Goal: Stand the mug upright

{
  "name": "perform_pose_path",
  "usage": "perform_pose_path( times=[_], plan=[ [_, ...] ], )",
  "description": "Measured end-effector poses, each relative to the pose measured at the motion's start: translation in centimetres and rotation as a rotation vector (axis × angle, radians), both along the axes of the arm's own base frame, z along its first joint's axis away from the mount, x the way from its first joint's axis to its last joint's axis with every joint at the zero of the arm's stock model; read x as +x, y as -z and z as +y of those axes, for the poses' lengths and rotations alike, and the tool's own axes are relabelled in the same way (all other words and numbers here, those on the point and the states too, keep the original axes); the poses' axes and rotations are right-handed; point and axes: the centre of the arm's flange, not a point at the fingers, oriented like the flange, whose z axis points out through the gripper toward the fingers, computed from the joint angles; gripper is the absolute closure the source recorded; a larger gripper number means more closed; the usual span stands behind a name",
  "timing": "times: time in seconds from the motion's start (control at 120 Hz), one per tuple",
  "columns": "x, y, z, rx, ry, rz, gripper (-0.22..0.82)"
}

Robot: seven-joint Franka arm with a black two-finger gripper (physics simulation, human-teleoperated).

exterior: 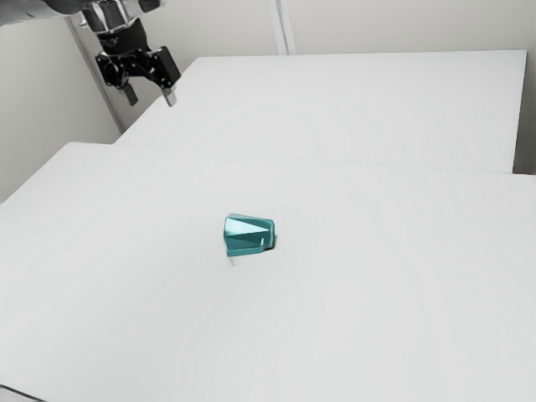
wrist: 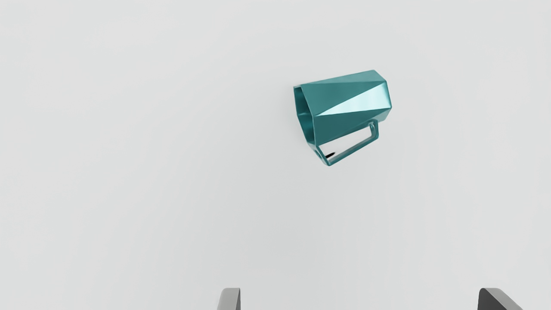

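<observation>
High over the table, toward the exterior view's upper left, my black gripper (exterior: 151, 96) hangs well apart from the mug. A teal faceted mug (exterior: 249, 235) lies on its side on the white table. In the wrist view the mug (wrist: 351, 103) shows its open mouth at one end and its angular handle (wrist: 355, 150) along one side. The fingers of my gripper (wrist: 359, 299) stand wide apart with nothing between them. The mug lies out ahead of the fingertips.
The white table (exterior: 352, 310) extends around the mug on all sides. Behind it is another white surface (exterior: 352, 109), with pale walls beyond. A dark thin line (exterior: 21, 393) crosses the exterior view's lower left corner.
</observation>
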Motion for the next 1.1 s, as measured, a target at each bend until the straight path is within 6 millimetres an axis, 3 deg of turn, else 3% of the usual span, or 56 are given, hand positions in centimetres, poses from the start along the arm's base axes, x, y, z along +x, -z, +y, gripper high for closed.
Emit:
perform_pose_path(
  times=[0.1,0.175,0.308,0.383,0.458,0.733,0.867,1.1],
  plan=[
    [0.2,0.8,0.1,-0.016,-0.004,0.006,0.0],
    [0.7,3.0,0.8,-0.094,-0.031,0.041,0.0],
    [2.7,12.5,9.2,-0.266,-0.161,0.124,0.0],
    [2.8,18.7,11.8,-0.391,-0.2,0.15,0.0],
    [3.1,23.9,12.7,-0.515,-0.221,0.143,0.0],
    [4.4,37.4,12.0,-0.824,-0.256,0.075,0.0],
    [3.6,40.2,11.2,-0.92,-0.262,0.028,0.0],
    [3.2,41.2,8.3,-1.016,-0.193,-0.047,0.0]
  ],
)
